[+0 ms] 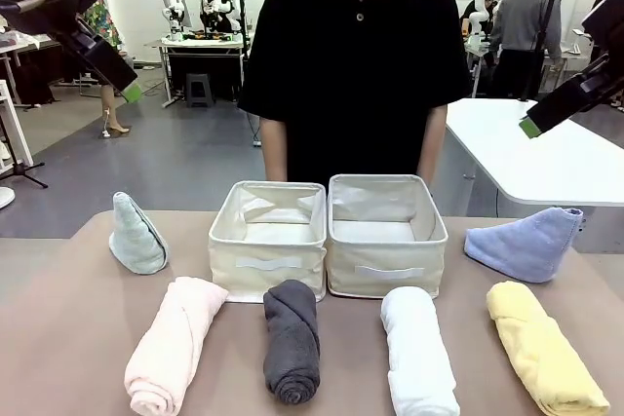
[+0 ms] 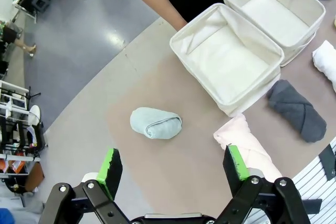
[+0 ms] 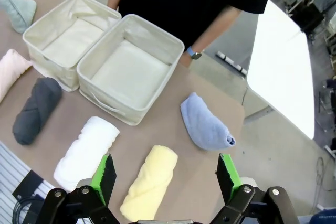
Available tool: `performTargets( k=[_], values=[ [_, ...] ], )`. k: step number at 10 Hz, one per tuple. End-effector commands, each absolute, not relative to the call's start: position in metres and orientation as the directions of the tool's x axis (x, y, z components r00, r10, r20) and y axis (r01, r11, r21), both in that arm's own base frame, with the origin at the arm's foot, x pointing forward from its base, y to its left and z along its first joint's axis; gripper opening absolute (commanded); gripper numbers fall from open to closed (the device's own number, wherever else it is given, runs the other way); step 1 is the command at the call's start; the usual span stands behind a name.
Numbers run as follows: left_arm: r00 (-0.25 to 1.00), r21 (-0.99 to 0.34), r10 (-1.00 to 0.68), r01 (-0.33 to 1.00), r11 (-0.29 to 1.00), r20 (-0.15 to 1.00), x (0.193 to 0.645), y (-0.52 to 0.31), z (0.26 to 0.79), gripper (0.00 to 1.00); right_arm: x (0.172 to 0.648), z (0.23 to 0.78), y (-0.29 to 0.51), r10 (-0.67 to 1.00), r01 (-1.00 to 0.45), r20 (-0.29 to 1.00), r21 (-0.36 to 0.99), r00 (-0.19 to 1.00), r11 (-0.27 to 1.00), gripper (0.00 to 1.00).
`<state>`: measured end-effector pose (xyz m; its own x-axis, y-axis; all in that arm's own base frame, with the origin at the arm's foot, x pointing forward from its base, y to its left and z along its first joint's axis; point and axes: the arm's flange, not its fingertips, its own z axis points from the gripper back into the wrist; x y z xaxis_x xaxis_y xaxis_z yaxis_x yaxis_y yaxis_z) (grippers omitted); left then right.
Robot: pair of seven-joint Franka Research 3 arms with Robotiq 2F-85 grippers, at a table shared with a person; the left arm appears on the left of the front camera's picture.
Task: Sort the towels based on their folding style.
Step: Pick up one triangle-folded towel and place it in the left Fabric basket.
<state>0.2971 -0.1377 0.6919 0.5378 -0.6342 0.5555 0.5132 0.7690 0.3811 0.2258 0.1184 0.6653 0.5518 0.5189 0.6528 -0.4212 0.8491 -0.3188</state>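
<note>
Six towels lie on the brown table. In front, from left to right, are rolled ones: pale pink [image 1: 174, 345], dark grey [image 1: 292, 338], white [image 1: 419, 351] and yellow [image 1: 542, 346]. A pale green cone-folded towel [image 1: 136, 235] stands at the left and a light blue cone-folded one [image 1: 526, 242] at the right. Both arms hang high above the table. My left gripper [image 2: 173, 170] is open over the green towel [image 2: 156, 123]. My right gripper [image 3: 167, 177] is open above the yellow roll [image 3: 148, 183] and the blue towel [image 3: 204, 123].
Two empty cream fabric bins [image 1: 267, 239] [image 1: 384, 233] stand side by side at the table's middle. A person in a black shirt [image 1: 356, 56] stands just behind them, hands down at the far edge. A white table [image 1: 546, 153] is at the back right.
</note>
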Motion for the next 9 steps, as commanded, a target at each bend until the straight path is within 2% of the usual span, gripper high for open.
performTargets(
  k=[1,3,4,5,6,8,9],
  values=[
    [0.533,0.382,-0.635,0.514,0.768,0.559,0.298,-0.138,0.685,1.00,0.232,0.658,0.116,0.509,-0.419,0.672,-0.310,0.539,0.853,1.00],
    [0.542,0.380,-0.635,0.515,0.768,0.550,0.298,-0.138,0.688,1.00,0.228,0.663,0.116,0.514,-0.419,0.658,-0.315,0.550,0.852,1.00],
    [0.446,0.190,-0.721,0.766,0.614,0.530,0.315,-0.113,0.690,1.00,0.256,0.669,0.091,0.657,-0.683,0.514,-0.175,0.551,0.709,1.00],
    [0.346,0.046,-0.700,0.878,0.476,0.625,0.342,-0.080,0.689,1.00,0.297,0.677,0.054,0.580,-0.701,0.568,-0.007,0.584,0.713,1.00],
    [0.316,-0.012,-0.700,0.916,0.402,0.641,0.362,-0.053,0.684,1.00,0.334,0.675,0.018,0.578,-0.772,0.561,0.191,0.593,0.607,1.00],
    [0.316,-0.158,-0.632,0.943,0.294,0.708,0.396,0.009,0.672,1.00,0.373,0.663,-0.043,0.572,-0.830,0.603,0.365,0.557,0.423,1.00],
    [0.303,-0.184,-0.584,0.949,0.255,0.753,0.404,0.042,0.667,1.00,0.382,0.655,-0.070,0.564,-0.848,0.633,0.386,0.530,0.364,1.00]
  ],
)
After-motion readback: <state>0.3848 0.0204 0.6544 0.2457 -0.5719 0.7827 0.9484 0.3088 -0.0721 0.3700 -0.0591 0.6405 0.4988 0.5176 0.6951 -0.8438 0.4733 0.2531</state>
